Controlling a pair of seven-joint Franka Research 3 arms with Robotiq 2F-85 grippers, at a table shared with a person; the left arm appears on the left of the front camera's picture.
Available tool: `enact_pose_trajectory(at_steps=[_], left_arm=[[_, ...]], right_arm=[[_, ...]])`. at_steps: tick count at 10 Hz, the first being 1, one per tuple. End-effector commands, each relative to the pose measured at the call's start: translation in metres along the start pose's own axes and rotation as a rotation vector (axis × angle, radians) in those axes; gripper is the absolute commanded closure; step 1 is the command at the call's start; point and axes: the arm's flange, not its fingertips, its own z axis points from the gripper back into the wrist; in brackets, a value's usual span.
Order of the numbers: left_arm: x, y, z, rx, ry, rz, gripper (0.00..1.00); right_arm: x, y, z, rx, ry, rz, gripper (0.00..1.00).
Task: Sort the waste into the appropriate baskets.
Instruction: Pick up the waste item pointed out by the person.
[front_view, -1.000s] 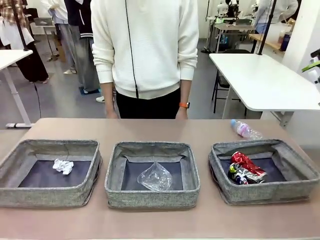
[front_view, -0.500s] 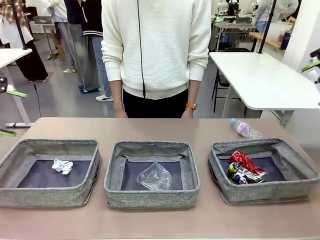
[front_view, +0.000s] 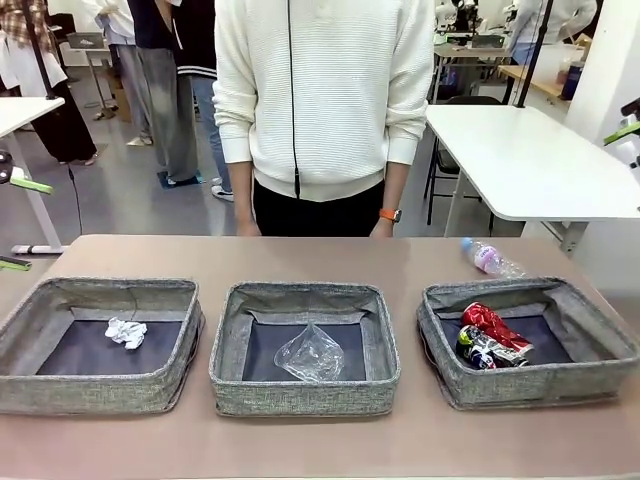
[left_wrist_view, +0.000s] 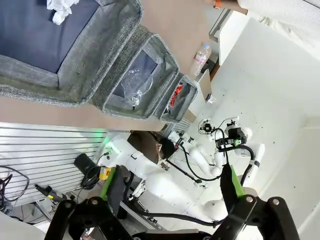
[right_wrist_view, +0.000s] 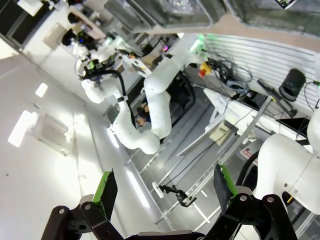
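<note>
Grey bins: front view gives you paper wad in left basket, plastic piece in middle basket, both cans in right basket, bottle on table behind it. Left wrist view: left gripper wide open, empty. Right wrist view: right gripper wide open, empty.

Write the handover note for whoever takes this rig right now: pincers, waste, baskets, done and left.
Left pincer: open, empty, off the table.
Right pincer: open, empty, off the table.
Left basket: paper wad inside.
Middle basket: clear plastic piece inside.
Right basket: red can and dark-blue can inside, touching.
Done: four items binned.
Left: the small bottle lies on the table behind the right basket; it probably belongs with the plastic.
The person stands at the far edge, hands down.
</note>
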Motion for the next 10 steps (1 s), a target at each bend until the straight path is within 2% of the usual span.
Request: enact_pose_trajectory(at_steps=[1,10], left_arm=[[-0.0001,-0.0005,0.0041,-0.01,0.009,-0.017,0.0],[-0.0001,-0.0005,0.0041,-0.01,0.009,-0.017,0.0]], right_arm=[[-0.0025,0.0022,0.0012,0.003,-0.002,0.023,0.0],[-0.0025,0.0022,0.0012,0.003,-0.002,0.023,0.0]])
